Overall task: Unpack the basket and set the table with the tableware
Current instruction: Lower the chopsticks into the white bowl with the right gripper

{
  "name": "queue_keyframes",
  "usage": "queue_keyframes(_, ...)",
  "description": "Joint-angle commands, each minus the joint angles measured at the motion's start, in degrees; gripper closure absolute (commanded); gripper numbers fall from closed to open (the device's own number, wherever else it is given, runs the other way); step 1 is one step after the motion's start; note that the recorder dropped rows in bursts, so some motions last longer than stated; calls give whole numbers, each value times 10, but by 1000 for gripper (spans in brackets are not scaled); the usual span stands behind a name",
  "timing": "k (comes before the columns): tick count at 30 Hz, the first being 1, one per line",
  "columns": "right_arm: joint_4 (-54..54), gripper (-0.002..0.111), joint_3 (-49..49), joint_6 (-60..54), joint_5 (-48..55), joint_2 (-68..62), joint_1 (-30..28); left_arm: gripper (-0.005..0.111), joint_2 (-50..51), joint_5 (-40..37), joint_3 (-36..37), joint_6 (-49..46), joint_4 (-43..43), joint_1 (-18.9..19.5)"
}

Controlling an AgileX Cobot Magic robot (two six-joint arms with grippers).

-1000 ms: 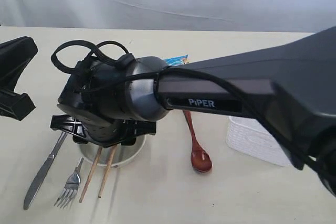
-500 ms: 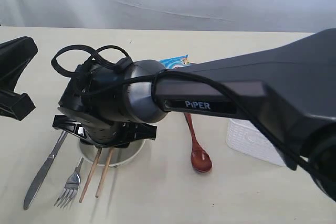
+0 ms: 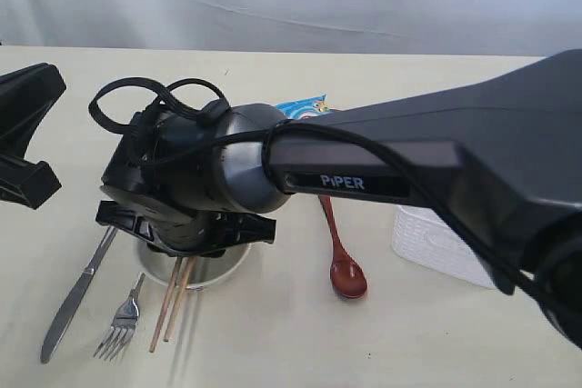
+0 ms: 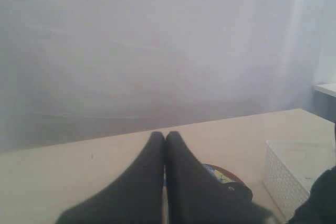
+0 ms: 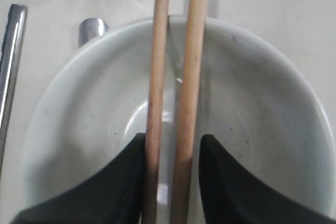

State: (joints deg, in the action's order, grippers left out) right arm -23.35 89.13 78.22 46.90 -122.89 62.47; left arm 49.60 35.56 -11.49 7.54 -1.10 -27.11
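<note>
Over the middle of the table (image 3: 273,343), my right arm hides most of the white bowl (image 5: 273,119). Two chopsticks (image 5: 157,77) cross its rim between my right gripper's (image 5: 172,148) jaws; whether they truly grip I cannot tell. My left gripper (image 4: 165,139) is closed, empty. The basket (image 3: 436,238), toward the right edge, is half covered, its inside unseen

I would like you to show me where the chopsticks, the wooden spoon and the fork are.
chopsticks (image 5: 157,77), right wrist view, middle of one stick's shaft
wooden spoon (image 3: 348,279), exterior view, its rounded scoop
fork (image 3: 121,320), exterior view, base of its tines
</note>
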Motion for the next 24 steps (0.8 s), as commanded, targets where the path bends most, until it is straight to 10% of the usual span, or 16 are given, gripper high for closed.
queue_keyframes(1,-6,77,2,5,20,1,-4,107,-3,1,3,-2,-2,-1)
queue_keyframes(17,-4,77,2,2,14,1,-4,107,-3,1,3,-2,-2,-1)
queue_keyframes(24,-4,102,2,2,14,1,-4,107,-3,1,3,-2,-2,-1)
